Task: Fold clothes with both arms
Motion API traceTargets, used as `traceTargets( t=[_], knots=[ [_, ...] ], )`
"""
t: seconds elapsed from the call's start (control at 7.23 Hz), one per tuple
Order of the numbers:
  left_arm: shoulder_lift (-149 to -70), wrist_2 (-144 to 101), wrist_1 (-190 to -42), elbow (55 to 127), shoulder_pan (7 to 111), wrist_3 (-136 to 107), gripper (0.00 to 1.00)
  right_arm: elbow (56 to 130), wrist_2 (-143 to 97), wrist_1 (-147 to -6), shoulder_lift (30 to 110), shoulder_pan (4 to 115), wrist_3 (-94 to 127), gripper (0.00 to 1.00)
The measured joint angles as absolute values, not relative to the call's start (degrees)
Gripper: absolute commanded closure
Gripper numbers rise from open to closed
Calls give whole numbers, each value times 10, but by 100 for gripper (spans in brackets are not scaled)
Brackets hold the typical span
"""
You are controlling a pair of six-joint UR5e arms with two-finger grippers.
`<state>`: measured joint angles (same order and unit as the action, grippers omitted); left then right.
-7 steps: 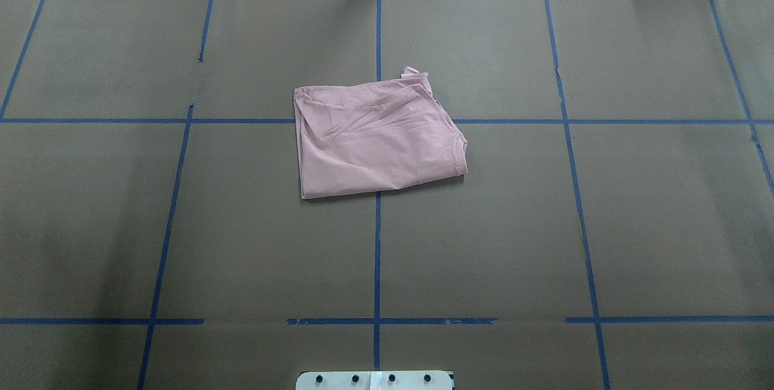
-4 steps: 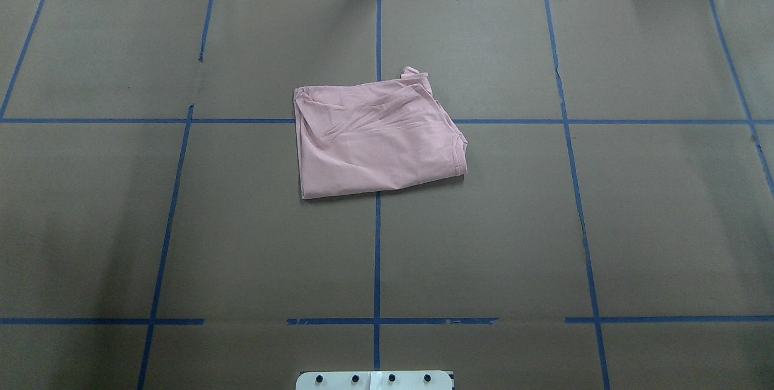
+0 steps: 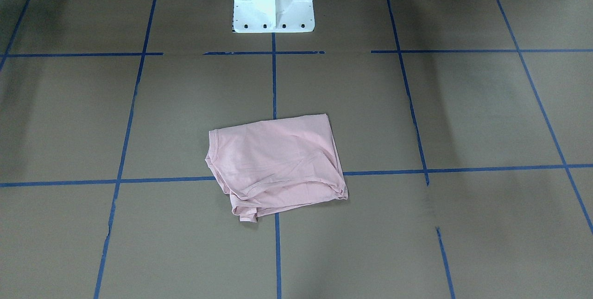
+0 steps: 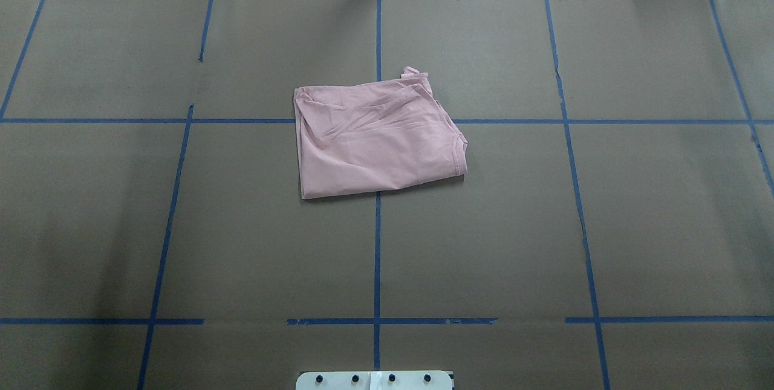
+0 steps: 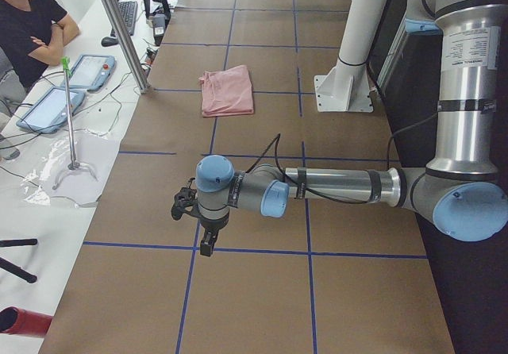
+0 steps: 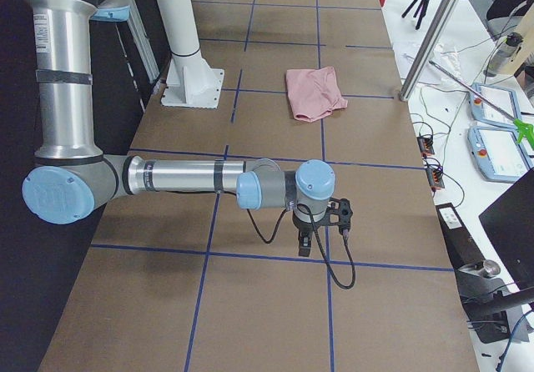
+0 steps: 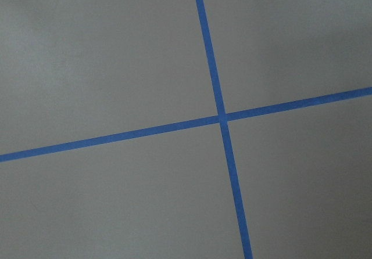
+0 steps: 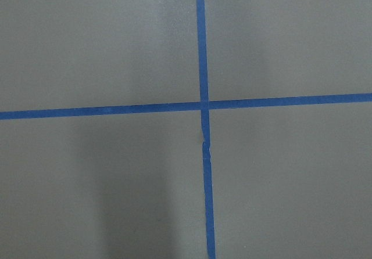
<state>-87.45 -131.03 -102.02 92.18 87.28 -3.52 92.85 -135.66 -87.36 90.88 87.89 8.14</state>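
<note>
The pale pink T-shirt (image 4: 375, 139) lies folded into a rough rectangle at the middle of the table, plain side up; no print shows. It also shows in the front-facing view (image 3: 278, 164), the exterior left view (image 5: 226, 90) and the exterior right view (image 6: 314, 92). My left gripper (image 5: 208, 243) hangs over the table far from the shirt, toward the left end. My right gripper (image 6: 305, 245) hangs over the table toward the right end, also far from the shirt. I cannot tell whether either gripper is open or shut. Both wrist views show only brown table and blue tape.
The brown table (image 4: 544, 227) carries a grid of blue tape lines (image 4: 377, 257). The white pedestal base (image 3: 273, 2) stands at the robot's edge. A metal post (image 5: 119, 28), tablets (image 5: 91, 72) and a seated person (image 5: 28, 21) are beyond the far edge.
</note>
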Motion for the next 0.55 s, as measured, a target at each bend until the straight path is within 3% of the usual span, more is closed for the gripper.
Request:
traceTargets(
  t=[0.55],
  knots=[
    [-875, -1334, -1021, 920, 873, -60, 0, 928, -1357, -874, 910, 879, 81, 0]
  ],
)
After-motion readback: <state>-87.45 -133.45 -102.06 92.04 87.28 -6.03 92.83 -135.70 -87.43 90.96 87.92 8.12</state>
